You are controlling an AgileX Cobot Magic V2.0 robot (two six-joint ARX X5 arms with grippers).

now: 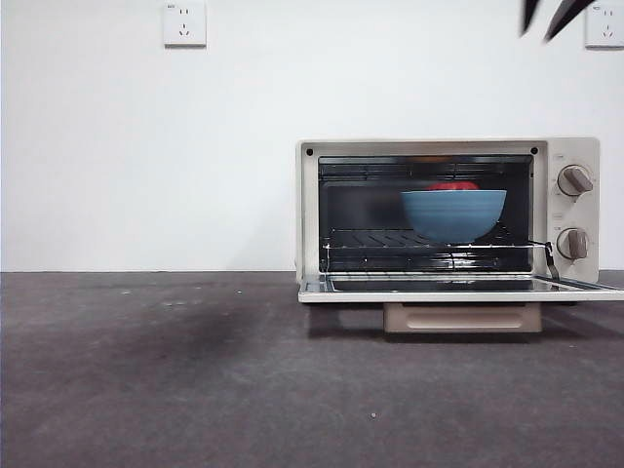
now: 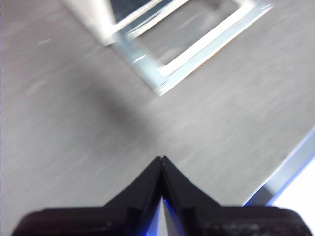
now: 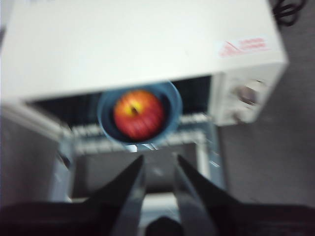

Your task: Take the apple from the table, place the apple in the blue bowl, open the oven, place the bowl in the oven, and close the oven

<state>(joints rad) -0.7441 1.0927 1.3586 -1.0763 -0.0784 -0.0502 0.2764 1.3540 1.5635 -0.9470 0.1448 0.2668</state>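
Apple [image 1: 452,185] mostly hidden by blue bowl [image 1: 454,214], inside oven [image 1: 448,224]

matte blue bowl [image 1: 454,214], glossy apple [image 3: 139,114], metal oven [image 1: 448,219] rack, matte grey table [image 1: 195,370]

One oven [image 1: 448,210] with two knobs [image 1: 574,180], one blue bowl [image 1: 454,214], one apple [image 3: 139,114], two wall sockets [image 1: 184,23].

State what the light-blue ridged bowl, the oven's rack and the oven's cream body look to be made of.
Light-blue ridged bowl: matte, no glare, faint horizontal ridges; plastic or unglazed ceramic, hard to say which. Rack: thin dark bars with bright glints, likely metal wire. Oven's cream body: smooth, even painted look, probably sheet metal.
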